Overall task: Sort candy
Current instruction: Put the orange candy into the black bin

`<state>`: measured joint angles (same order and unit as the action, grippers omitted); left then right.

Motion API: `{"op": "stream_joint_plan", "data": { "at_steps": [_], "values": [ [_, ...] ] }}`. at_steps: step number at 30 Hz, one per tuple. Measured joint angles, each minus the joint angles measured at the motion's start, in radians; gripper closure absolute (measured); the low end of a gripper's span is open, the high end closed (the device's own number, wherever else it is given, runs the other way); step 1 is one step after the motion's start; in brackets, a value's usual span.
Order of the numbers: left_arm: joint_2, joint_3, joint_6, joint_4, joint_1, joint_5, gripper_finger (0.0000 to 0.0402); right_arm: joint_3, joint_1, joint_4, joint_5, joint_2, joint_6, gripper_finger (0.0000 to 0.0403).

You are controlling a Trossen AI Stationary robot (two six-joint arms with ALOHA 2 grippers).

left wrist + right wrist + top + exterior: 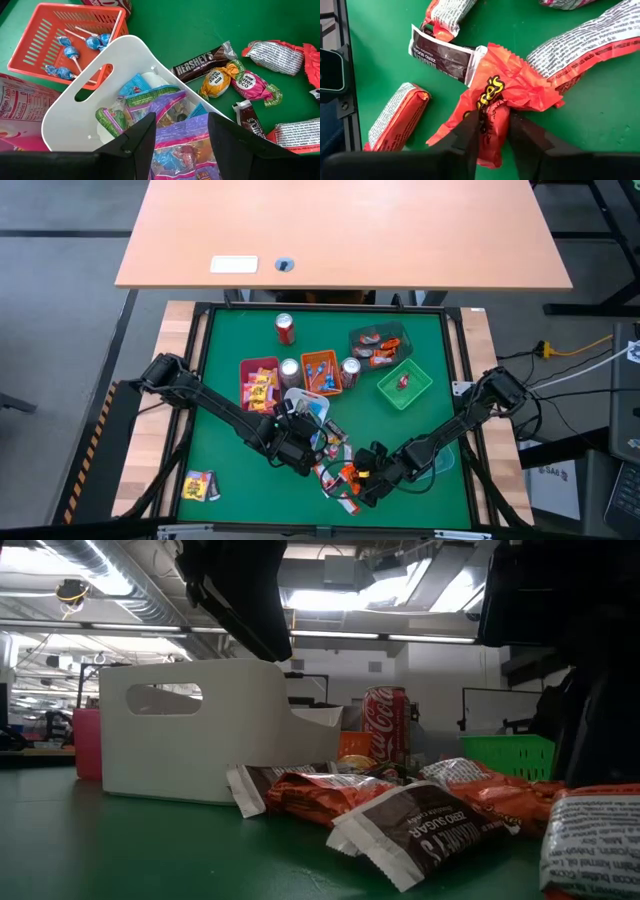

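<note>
Green matting covers the worktop point(225, 470), with a tan desk beyond it. An orange Reese's wrapper point(492, 107) is pinched at its middle between the two fingers of the right end effector point(492, 131), which are drawn in tight against the crumpled foil; this takes place at the near edge of the worktop, within the loose candy pile point(338, 470). Just beside the gripped piece lie a dark zero-sugar bar point(441, 56), touching the wrapper's edge, and an orange-and-silver bar point(395, 117) lying apart from it. Further pieces of the pile include a Hershey's bar point(202, 64), a yellow foil sweet point(216, 82) and a pink one point(251, 85) touching each other. The left end effector point(181, 135) hangs over the white bin point(80, 107), fingers partly open with nothing between them; purple and blue packets fill the bin below. Blue lollipops point(67, 52) lie in the orange tray point(35, 30) next to the bin. Farther back stand a green tray point(404, 383), a dark tray point(380, 345), a red tray point(258, 385) and three soda cans point(285, 329). Two packets lie together near the left front corner.
</note>
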<state>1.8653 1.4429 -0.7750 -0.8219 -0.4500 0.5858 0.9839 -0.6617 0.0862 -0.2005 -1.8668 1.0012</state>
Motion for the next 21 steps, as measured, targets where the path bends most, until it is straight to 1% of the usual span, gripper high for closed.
{"op": "stream_joint_plan", "data": {
  "at_steps": [5,10,14,18,21],
  "values": [
    [0.000,0.000,0.000,0.000,-0.001,0.000,0.0234,-0.001,0.001,-0.021,0.025,-0.002,-0.003,0.0354],
    [0.000,0.000,0.000,0.000,-0.006,0.000,0.0234,-0.002,0.001,-0.010,0.075,0.024,-0.008,0.0383],
    [0.000,0.000,0.000,0.000,-0.012,0.000,0.0234,-0.003,0.000,-0.004,0.096,0.081,-0.035,0.0387],
    [0.000,0.000,0.000,0.000,-0.020,0.000,0.0234,-0.003,0.004,0.002,0.093,0.161,-0.085,0.0380],
    [0.000,0.000,0.000,0.000,-0.026,0.000,0.0234,-0.002,0.020,0.041,0.090,0.237,-0.124,0.0377]
  ]
}}
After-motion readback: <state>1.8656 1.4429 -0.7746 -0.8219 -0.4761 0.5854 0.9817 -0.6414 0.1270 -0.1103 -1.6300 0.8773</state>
